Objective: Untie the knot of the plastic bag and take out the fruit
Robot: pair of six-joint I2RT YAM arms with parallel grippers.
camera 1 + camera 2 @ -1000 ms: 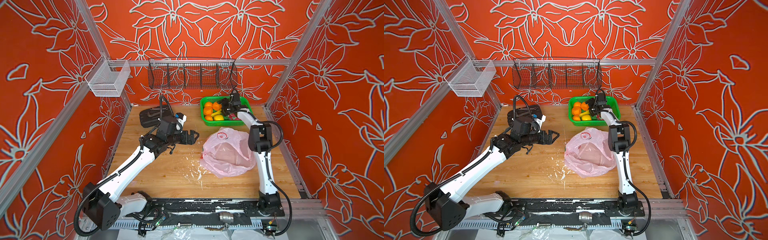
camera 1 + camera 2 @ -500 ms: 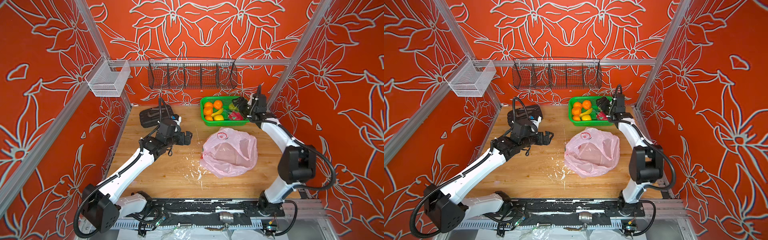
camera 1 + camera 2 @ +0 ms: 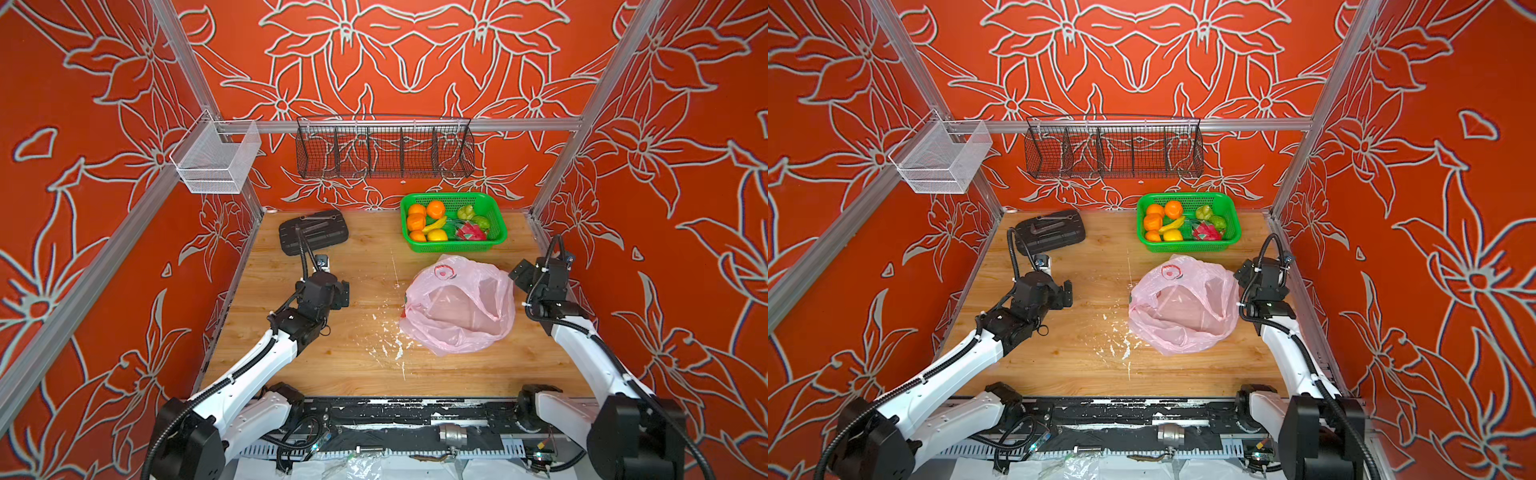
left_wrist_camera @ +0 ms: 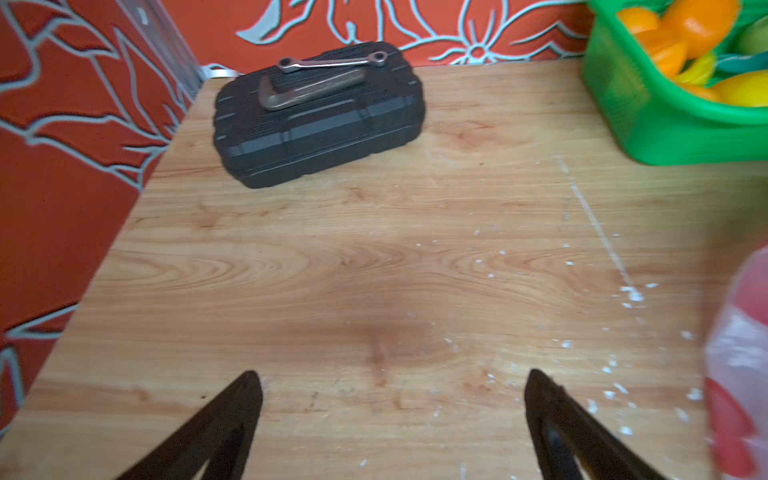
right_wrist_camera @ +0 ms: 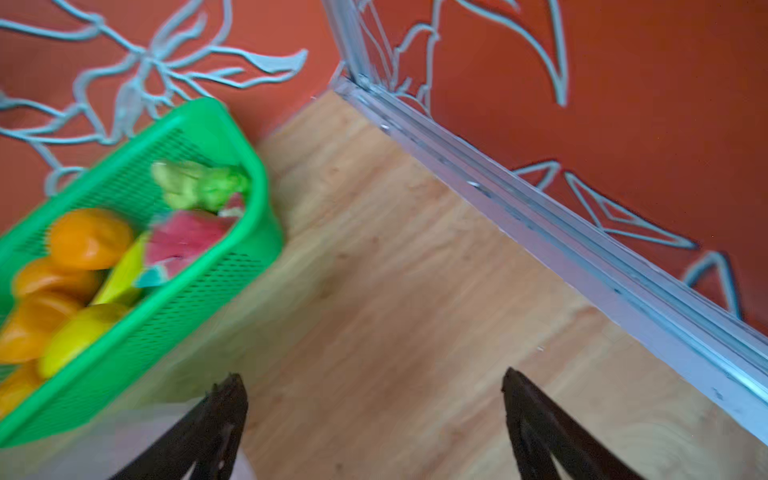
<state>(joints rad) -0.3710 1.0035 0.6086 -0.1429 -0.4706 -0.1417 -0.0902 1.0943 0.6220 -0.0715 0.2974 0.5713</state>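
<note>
Left gripper (image 4: 392, 374) and right gripper (image 5: 372, 378) are hanging apart, empty. Crinkly pale-pink plastic bag (image 3: 457, 307) by the right one is gaping, toy fruit (image 3: 437, 235) sitting in the green mesh basket (image 3: 453, 247) beyond; looking done.

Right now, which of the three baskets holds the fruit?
The green plastic basket on the table, behind the pink bag, holds the fruit. The white mesh basket and the black wire basket hang on the rail and show none.
</note>
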